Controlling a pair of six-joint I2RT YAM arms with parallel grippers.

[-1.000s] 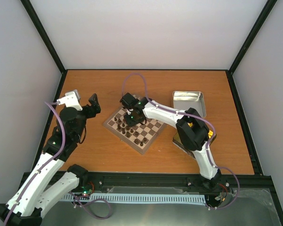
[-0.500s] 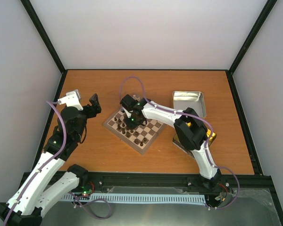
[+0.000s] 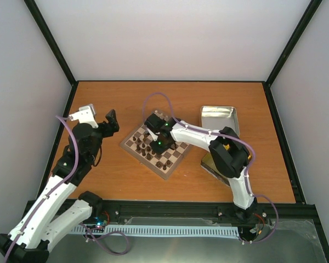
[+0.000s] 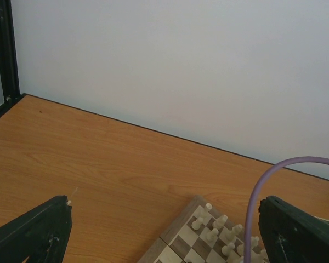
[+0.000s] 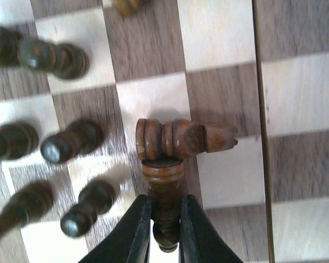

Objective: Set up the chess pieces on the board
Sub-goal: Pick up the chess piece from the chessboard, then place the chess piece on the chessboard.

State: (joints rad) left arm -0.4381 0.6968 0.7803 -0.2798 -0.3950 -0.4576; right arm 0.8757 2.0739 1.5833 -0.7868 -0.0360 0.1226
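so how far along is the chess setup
Partly. Light chessmen and several dark chess pieces stand on the board. The right end effector is shut on one dark piece, beside a toppled piece that needs righting. Left end effector open, off the board.

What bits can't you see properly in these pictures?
Top view: the tiny dark brown wooden chess pieces are too small to name; the right hand covers some.
Left wrist view: the bottom edge cuts off the small checked wooden board.
Right wrist view: black fingers hide part of the pinched piece.
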